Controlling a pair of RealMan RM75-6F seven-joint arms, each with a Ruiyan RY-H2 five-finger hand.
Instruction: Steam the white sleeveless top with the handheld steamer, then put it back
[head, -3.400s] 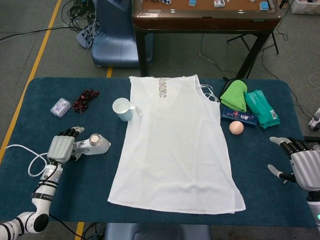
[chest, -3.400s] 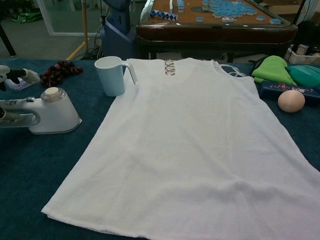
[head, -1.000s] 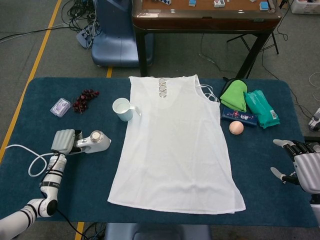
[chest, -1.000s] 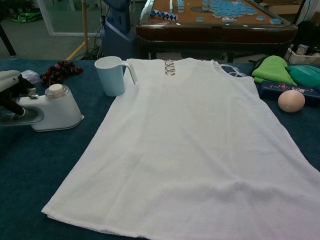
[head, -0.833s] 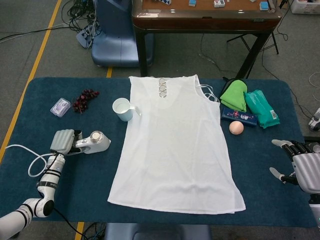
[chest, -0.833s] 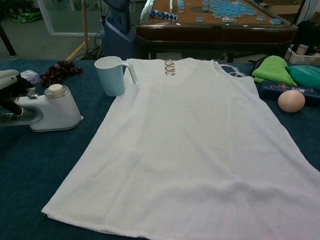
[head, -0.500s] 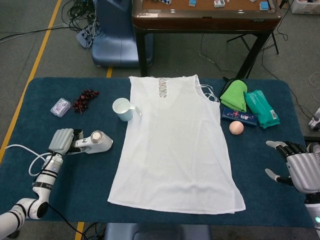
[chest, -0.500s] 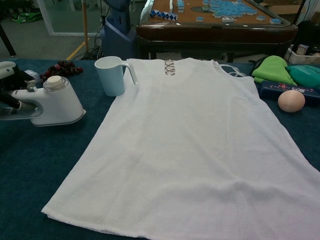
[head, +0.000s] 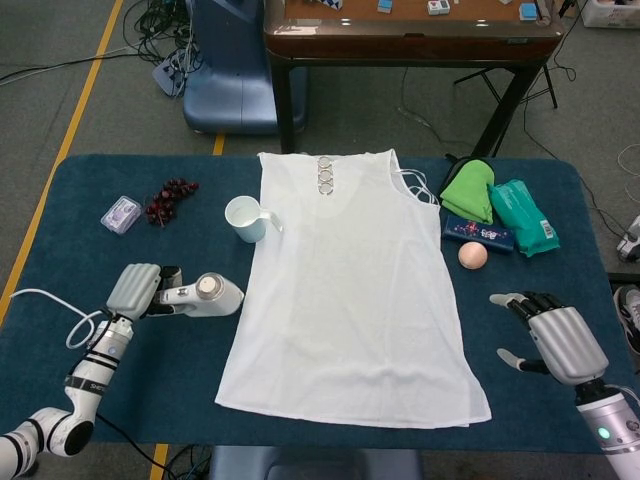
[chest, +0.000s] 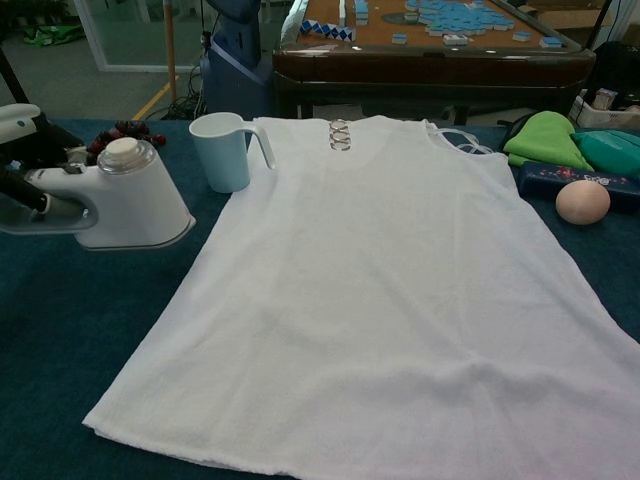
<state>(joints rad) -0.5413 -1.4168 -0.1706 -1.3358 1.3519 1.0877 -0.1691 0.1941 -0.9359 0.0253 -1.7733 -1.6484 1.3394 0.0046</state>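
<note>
The white sleeveless top (head: 350, 290) (chest: 390, 290) lies flat on the blue table, neckline at the far side. My left hand (head: 135, 291) (chest: 25, 135) grips the handle of the white handheld steamer (head: 205, 294) (chest: 125, 205), which hangs a little above the cloth just left of the top's edge, its cord trailing off to the left. My right hand (head: 555, 338) is open, fingers spread, above the table to the right of the top's hem; the chest view does not show it.
A pale blue cup (head: 246, 219) (chest: 226, 150) stands by the top's left shoulder. Dark grapes (head: 170, 198) and a small packet (head: 121, 214) lie far left. Green cloth (head: 470, 190), teal pack (head: 525, 217), a blue box (head: 478, 233) and a peach ball (head: 472, 255) sit at right.
My left hand closed on the steamer's handle, lifted it and carried it right toward the top. My right hand moved left and inward over the table.
</note>
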